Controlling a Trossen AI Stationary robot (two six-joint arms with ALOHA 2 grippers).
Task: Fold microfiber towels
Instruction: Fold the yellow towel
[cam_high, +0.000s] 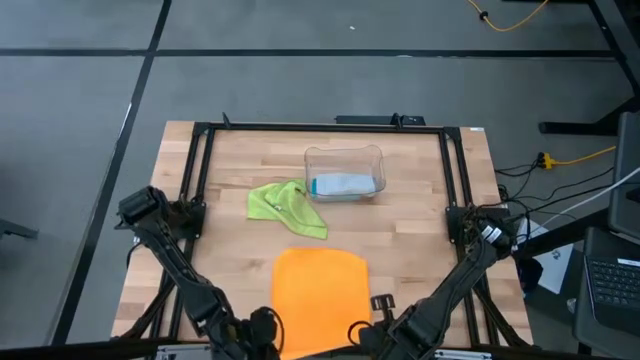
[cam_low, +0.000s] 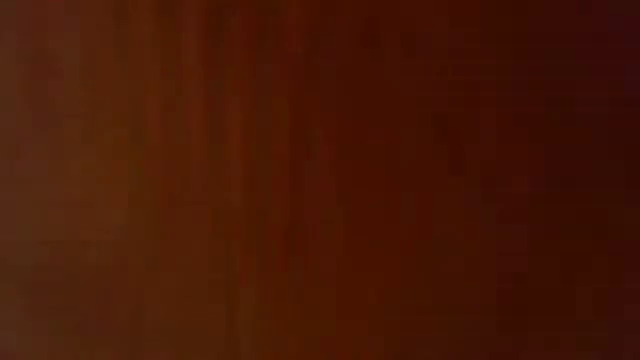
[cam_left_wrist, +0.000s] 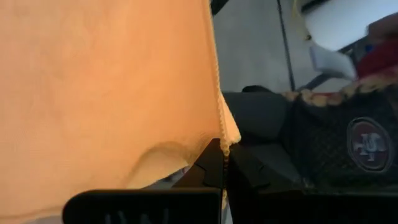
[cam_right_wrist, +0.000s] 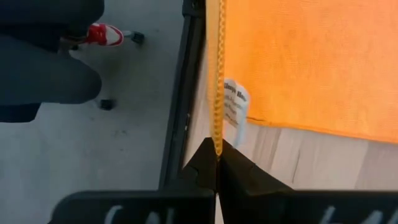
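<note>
Orange towel (cam_high: 320, 285) in both claws

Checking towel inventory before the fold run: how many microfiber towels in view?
3. Orange towel at the table's near edge, pinched by both grippers; lime green towel crumpled mid-table; pale blue towel in the clear bin. More may be hidden beneath it.

A clear plastic bin (cam_high: 344, 172) stands on the wooden table (cam_high: 420, 230) inside a black metal frame (cam_high: 320, 127), yellow cables (cam_high: 575, 155) lie on the grey floor, and a red-and-white shoe (cam_right_wrist: 102, 34) shows beside the table.
</note>
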